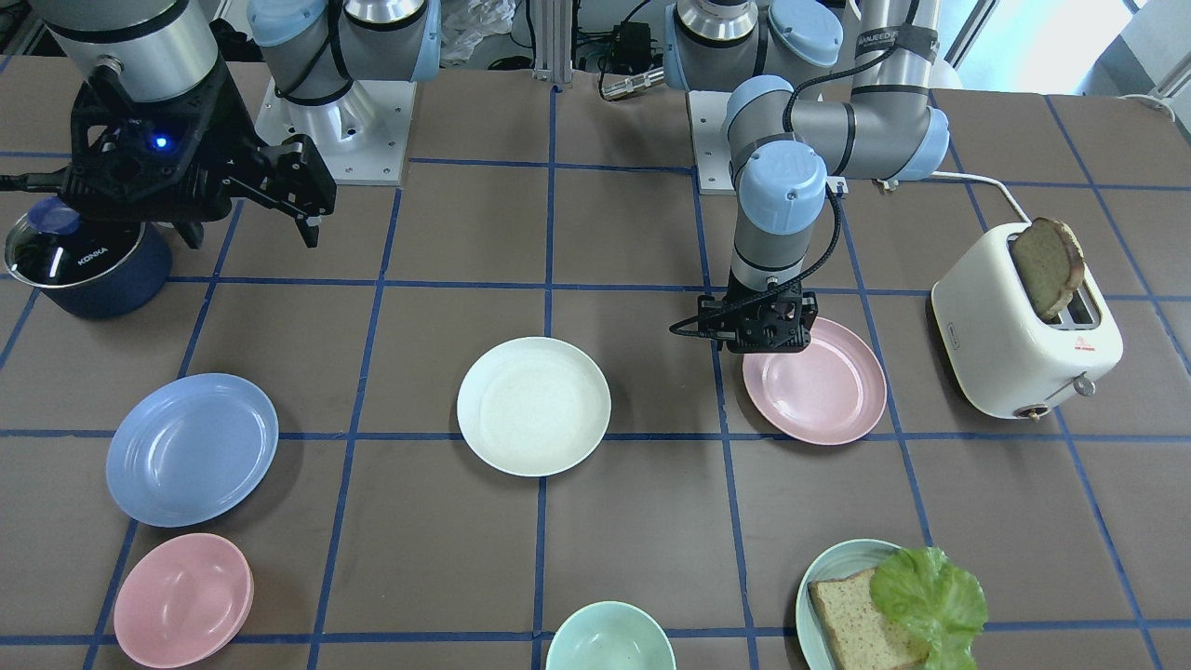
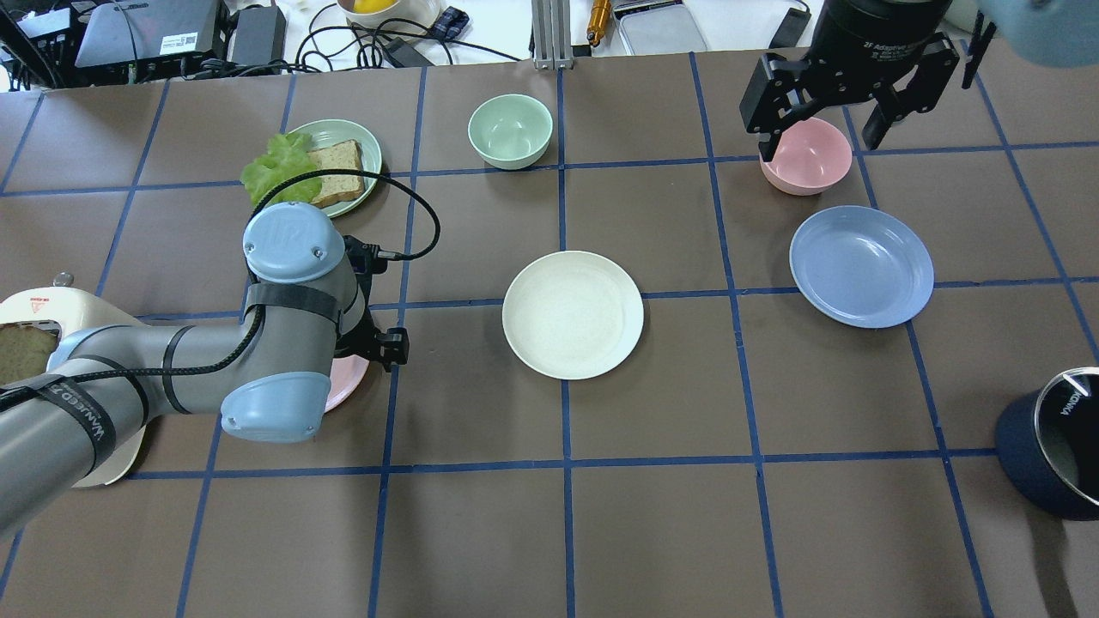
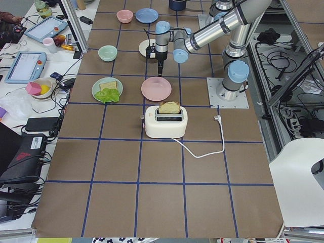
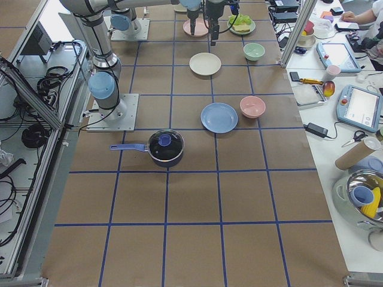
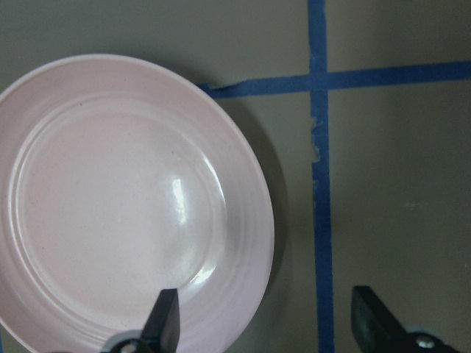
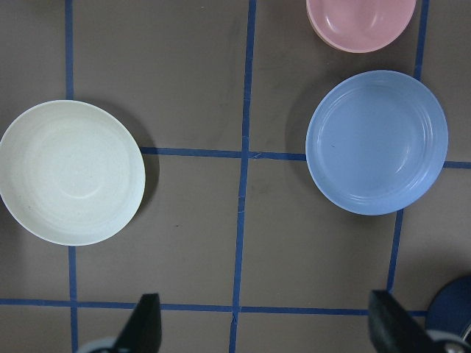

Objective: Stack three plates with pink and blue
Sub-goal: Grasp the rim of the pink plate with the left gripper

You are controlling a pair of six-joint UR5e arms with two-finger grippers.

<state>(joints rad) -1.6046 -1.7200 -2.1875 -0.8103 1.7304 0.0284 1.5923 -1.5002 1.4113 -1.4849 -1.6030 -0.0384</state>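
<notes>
Left hand (image 5: 268, 323) sits spread over the rim of the pink plate (image 1: 828, 386), I see right hand (image 6: 268, 327) spread too, up high, white plate (image 1: 533, 407) centred on the bench (image 1: 651, 521), blue plate (image 1: 192, 448) well apart.

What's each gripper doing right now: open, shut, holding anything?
Left gripper: open, holding nothing, fingers straddling the rim of the round pale pink plastic plate.
Right gripper: open, holding nothing.

Bright, even light falls on my worktop (image 1: 633, 521); shadows are soft and short. A white glint sits on the pink plate (image 5: 125, 206) in my left wrist view, which looks soft and slightly hazy.
</notes>
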